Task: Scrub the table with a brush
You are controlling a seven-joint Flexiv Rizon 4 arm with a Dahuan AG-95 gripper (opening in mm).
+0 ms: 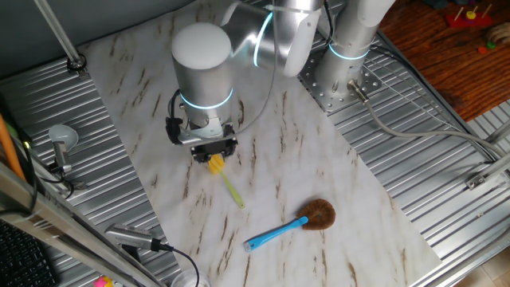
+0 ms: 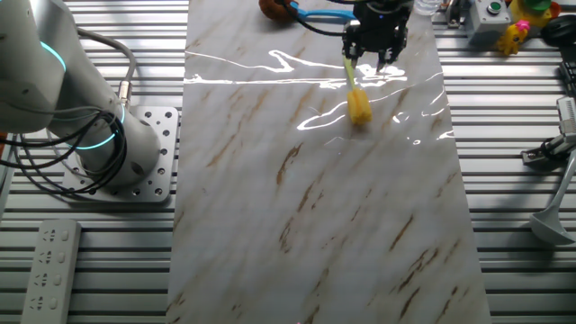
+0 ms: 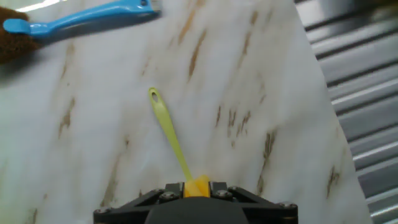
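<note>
The brush lies on the white marble table (image 1: 319, 159). Its yellow bristle head (image 1: 216, 164) points toward the arm, and its thin pale handle (image 1: 233, 191) points away. In the other fixed view the head (image 2: 360, 106) lies just in front of the gripper. My gripper (image 1: 213, 151) hovers right above the head and a little off the table. In the hand view the head (image 3: 198, 185) shows between the two fingertips and the handle (image 3: 166, 127) runs away from them. The jaws stand apart at about the head's width. I see no grip on the brush.
A larger blue-handled brush (image 1: 279, 231) with round brown bristles lies beyond the small brush's handle end; it also shows in the hand view (image 3: 81, 17). Ribbed grey metal panels (image 1: 414, 159) flank the table. The arm's base (image 2: 99, 144) stands on one side. Tools and cables lie on the panels.
</note>
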